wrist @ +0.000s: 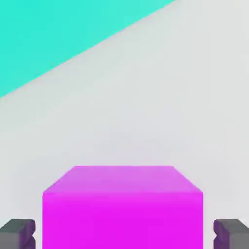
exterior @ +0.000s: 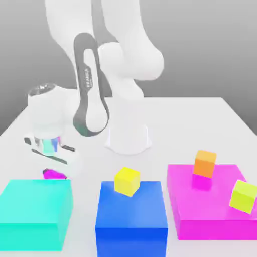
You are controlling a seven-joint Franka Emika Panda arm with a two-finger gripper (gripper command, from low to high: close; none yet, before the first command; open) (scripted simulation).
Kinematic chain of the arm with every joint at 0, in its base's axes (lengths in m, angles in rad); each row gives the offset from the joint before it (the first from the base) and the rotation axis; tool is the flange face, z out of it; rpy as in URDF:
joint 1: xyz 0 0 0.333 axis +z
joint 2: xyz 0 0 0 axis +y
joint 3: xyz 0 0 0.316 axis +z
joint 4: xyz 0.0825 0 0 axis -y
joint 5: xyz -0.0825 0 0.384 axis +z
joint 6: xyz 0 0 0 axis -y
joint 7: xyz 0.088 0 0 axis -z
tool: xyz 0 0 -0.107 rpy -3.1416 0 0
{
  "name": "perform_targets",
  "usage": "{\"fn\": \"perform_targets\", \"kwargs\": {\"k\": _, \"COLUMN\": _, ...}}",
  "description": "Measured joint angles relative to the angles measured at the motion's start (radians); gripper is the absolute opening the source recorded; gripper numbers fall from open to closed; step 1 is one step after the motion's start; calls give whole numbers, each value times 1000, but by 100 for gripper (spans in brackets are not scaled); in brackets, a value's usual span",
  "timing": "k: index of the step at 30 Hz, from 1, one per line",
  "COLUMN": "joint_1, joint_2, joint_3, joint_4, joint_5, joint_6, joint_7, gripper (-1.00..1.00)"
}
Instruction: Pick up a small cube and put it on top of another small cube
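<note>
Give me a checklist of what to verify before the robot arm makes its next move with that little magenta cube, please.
1. Small magenta cube sits between the two fingers of the gripper: ok.
2. Fingers closed on the cube: not ok, a gap shows on each side.
3. Cube separate from the turquoise block: ok, bare table lies between them.
4. Other small cubes available to stack on: ok, yellow, orange and yellow-green.
5. Which of them is the target: cannot tell.
</note>
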Motion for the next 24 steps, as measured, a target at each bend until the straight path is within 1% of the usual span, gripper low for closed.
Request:
{"fn": "perform_targets", "kwargs": {"k": 3, "joint_1": -13, "joint_2": 10, "joint_3": 13, "joint_4": 2, "joint_5": -2, "joint_6": 8, "joint_7": 1, "gripper": -100}}
{"fn": "perform_targets", "kwargs": {"k": 5, "joint_1": 18, "joint_2": -27, "joint_3": -24, "joint_4": -5, "joint_5": -25, "joint_6": -22, "joint_7": 20, "gripper": -100}}
{"fn": "perform_targets", "kwargs": {"k": 7, "joint_1": 57, "joint_2": -91, "joint_3": -82, "joint_4": -18, "joint_5": -103, "joint_6": -73, "joint_7": 79, "gripper": -100}}
{"fn": "perform_targets", "kwargs": {"k": 9, "joint_1": 67, "joint_2": -162, "joint_3": -118, "joint_4": -31, "joint_5": -191, "joint_6": -130, "joint_7": 142, "gripper": -100}}
{"fn": "perform_targets", "kwargs": {"k": 12, "joint_1": 37, "joint_2": -270, "joint_3": -115, "joint_4": -49, "joint_5": -276, "joint_6": -219, "joint_7": 200, "gripper": -100}}
{"fn": "perform_targets", "kwargs": {"k": 16, "joint_1": 84, "joint_2": -342, "joint_3": -68, "joint_4": -26, "joint_5": -295, "joint_6": -314, "joint_7": 203, "gripper": -100}}
{"fn": "perform_targets", "kwargs": {"k": 24, "joint_1": 228, "joint_2": -451, "joint_3": 34, "joint_4": 43, "joint_5": -265, "joint_6": -493, "joint_7": 160, "gripper": -100}}
